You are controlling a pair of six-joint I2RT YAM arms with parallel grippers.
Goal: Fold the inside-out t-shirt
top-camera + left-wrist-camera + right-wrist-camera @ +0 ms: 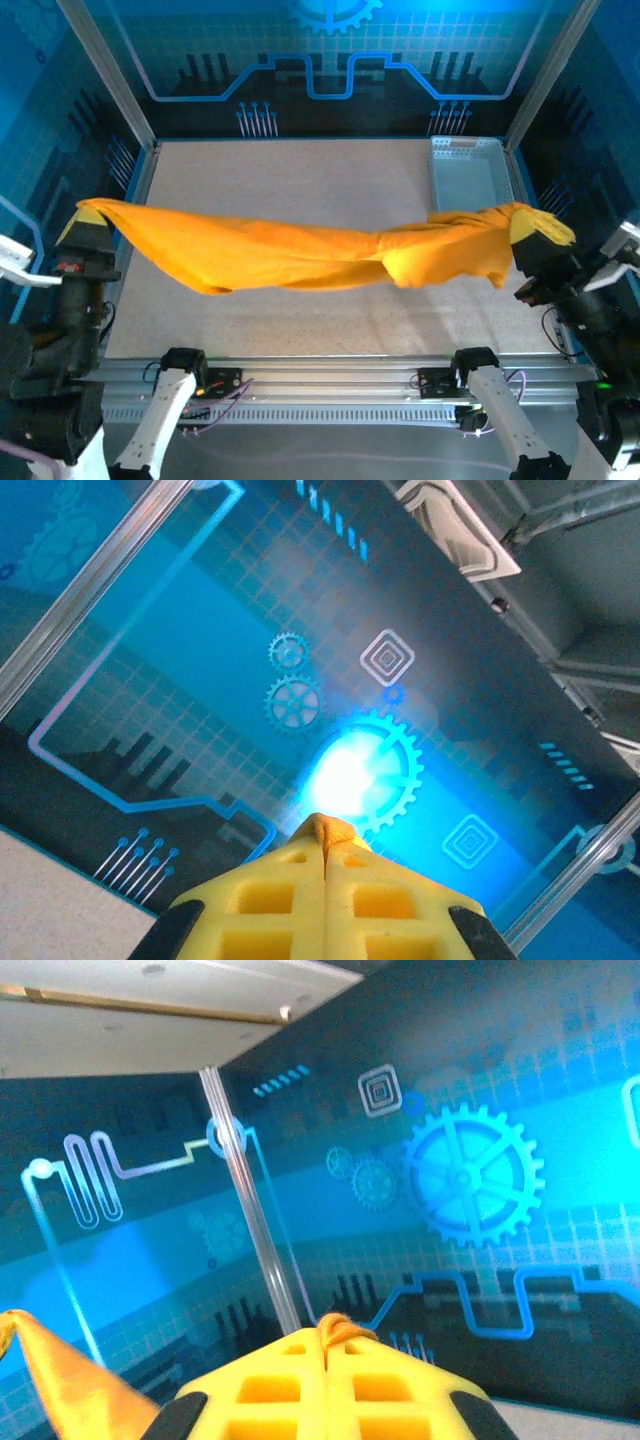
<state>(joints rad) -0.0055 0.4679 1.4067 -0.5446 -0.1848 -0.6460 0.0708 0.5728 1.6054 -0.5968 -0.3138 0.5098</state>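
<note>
The inside-out t-shirt [300,250], plain orange-yellow cloth, hangs stretched in the air across the table between both arms, sagging in the middle. My left gripper [88,215] is shut on its left end, high at the table's left edge; a small orange nub of the shirt [340,830] pokes out past the closed yellow fingers [270,900]. My right gripper [535,222] is shut on the shirt's right end at the right edge. A fold of the shirt [345,1328] sticks out between its closed fingers [390,1385], and more cloth hangs at lower left [60,1380].
A pale perforated plastic basket [468,175] stands at the table's far right corner, partly under the shirt's right end. The speckled table [290,180] is bounded by metal frame posts [105,75] and blue patterned walls. An aluminium rail [330,380] runs along the near edge.
</note>
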